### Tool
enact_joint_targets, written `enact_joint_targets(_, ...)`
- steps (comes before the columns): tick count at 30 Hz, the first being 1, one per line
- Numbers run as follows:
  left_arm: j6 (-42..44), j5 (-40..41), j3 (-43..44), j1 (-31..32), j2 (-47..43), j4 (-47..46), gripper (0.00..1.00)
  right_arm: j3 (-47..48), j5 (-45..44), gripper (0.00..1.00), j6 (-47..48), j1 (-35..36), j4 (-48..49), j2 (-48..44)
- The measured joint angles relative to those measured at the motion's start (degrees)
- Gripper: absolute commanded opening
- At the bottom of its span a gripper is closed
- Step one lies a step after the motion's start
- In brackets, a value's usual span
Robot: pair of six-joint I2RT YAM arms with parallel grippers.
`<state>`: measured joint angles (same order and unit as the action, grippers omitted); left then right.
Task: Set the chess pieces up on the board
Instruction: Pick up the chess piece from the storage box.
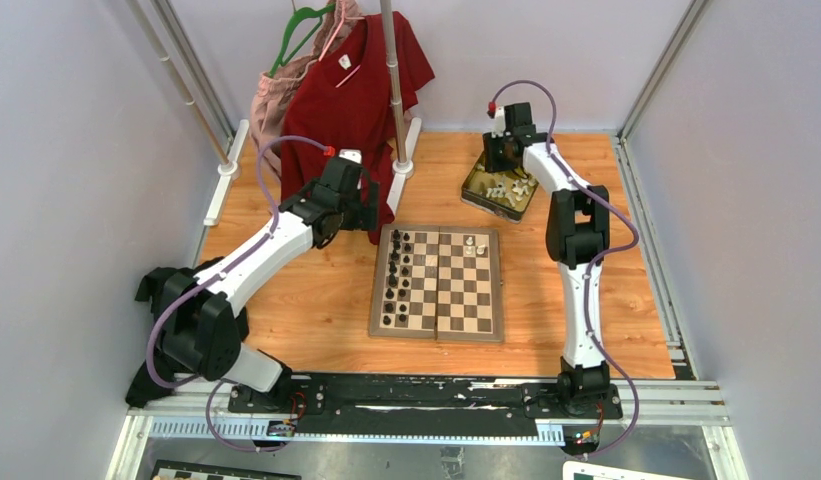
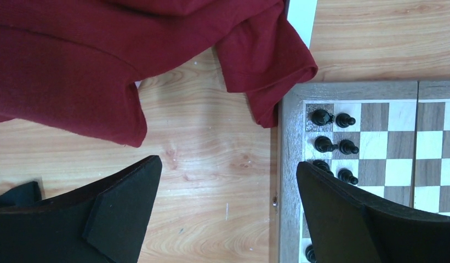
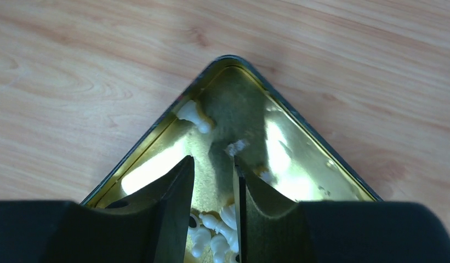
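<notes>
I judged the step in hand to be fetching another of the tiny cream chess pieces (image 3: 211, 227) from the shiny gold rectangular tin (image 3: 305, 181), which sat at one o'clock of the square wooden chessboard (image 1: 466, 305). The right gripper (image 3: 211, 164) hung inside the tin with its fingers nearly together; I could not tell whether they pinched a piece. The next move called for a clean lift. Only the left wrist view showed the left gripper (image 2: 228, 213) spread wide and empty beside the small black figures (image 2: 332, 118).
</notes>
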<state>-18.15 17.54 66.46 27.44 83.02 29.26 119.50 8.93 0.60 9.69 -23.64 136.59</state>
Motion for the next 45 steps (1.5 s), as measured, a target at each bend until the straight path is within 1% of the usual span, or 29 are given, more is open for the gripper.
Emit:
enact_joint_targets(3, -0.1, -0.3, 0.7, 0.0, 1.4, 0.0, 1.00, 0.0, 3.7, 0.41, 3.5, 0.0, 0.9, 1.3)
enact_joint_targets(9, -0.1, -0.5, 1.3, 0.0, 3.4, -0.2, 1.00, 1.9, 7.7, 0.42, 6.6, 0.0, 2.6, 3.4)
enact_joint_targets(21, -0.4, -0.5, 1.3, 0.0, 4.1, -0.5, 1.00, 2.8, 10.2, 0.38, 8.5, -0.2, 4.5, 5.0)
enact_joint_targets(33, -2.0, -1.3, 1.3, 0.0, 6.3, -1.1, 0.99, 2.8, 13.6, 0.32, 9.4, -2.0, 7.1, 6.5)
enact_joint_targets(39, -2.7, -1.5, 1.2, 0.0, 6.8, -2.8, 0.99, 4.3, 16.0, 0.26, 9.5, -2.6, 8.3, 7.9)
enact_joint_targets(41, -3.1, -1.5, 1.0, 0.0, 7.0, -3.5, 0.99, 5.0, 16.9, 0.19, 9.5, -2.7, 8.5, 8.5)
enact_joint_targets(43, -3.3, -1.5, 1.0, 0.1, 7.3, -3.8, 0.99, 5.4, 17.6, 0.01, 9.5, -2.8, 8.6, 8.8)
enact_joint_targets(45, -3.5, -1.5, 1.0, 0.1, 7.7, -4.1, 0.99, 5.5, 18.3, 0.00, 9.6, -3.0, 8.7, 8.9)
